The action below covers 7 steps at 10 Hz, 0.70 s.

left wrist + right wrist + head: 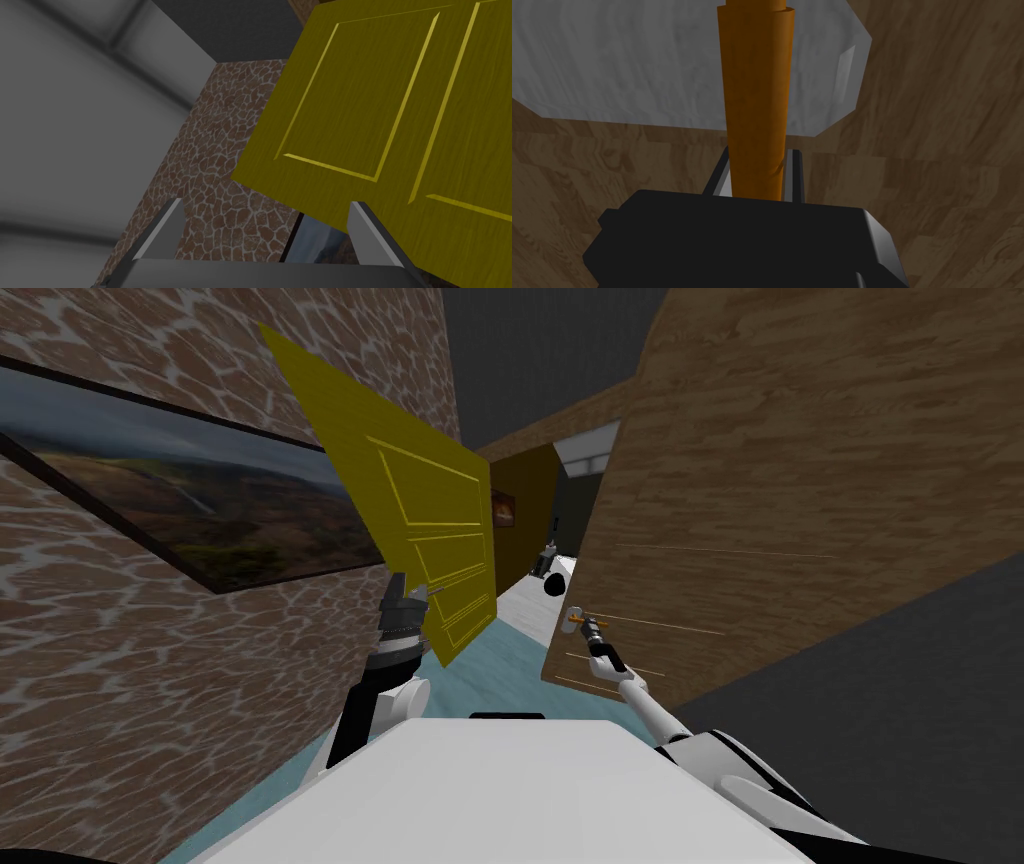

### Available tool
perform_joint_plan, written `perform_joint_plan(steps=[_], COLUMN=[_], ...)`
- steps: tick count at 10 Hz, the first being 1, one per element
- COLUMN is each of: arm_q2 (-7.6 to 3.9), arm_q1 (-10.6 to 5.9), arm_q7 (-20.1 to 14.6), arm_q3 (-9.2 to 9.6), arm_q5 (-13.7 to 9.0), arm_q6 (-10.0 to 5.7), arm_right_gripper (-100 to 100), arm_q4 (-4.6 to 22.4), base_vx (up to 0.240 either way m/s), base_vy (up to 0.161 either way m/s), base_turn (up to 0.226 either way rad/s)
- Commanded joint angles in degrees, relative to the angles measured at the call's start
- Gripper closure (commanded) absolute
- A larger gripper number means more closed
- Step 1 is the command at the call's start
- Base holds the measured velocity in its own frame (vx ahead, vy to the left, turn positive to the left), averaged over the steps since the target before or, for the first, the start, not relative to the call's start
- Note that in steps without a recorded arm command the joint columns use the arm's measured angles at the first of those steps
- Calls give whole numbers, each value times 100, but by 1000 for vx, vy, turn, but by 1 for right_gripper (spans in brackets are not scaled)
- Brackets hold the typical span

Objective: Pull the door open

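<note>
Now right jaws narrow, clamped on the orange handle (755,100), pressing both its sides. Handle runs on from between them to a grey plate (612,65) on the brown wooden door (800,488). Left jaws wide, holding nothing, just beside a yellow door (400,100).

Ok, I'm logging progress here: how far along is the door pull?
Done: the right tool is shut on the orange handle of the brown door. In hand: the pull; a gap shows past the door's free edge, so it looks partly open. Left: swinging it wider, then letting go. The left tool is open, beside the yellow door.
</note>
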Motion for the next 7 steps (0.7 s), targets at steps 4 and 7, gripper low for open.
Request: perform_joint_plan(steps=[4,7], arm_q2=[-122,-266], arm_q1=[136,216], arm_q7=[-144,-271], arm_q3=[258,465], arm_q5=[-20,-53], arm_q6=[-14,-85], arm_right_gripper=[100,100], arm_q4=[-210,-341], base_vx=[-204,-207], base_vy=[-59,-67], base_turn=[93,111])
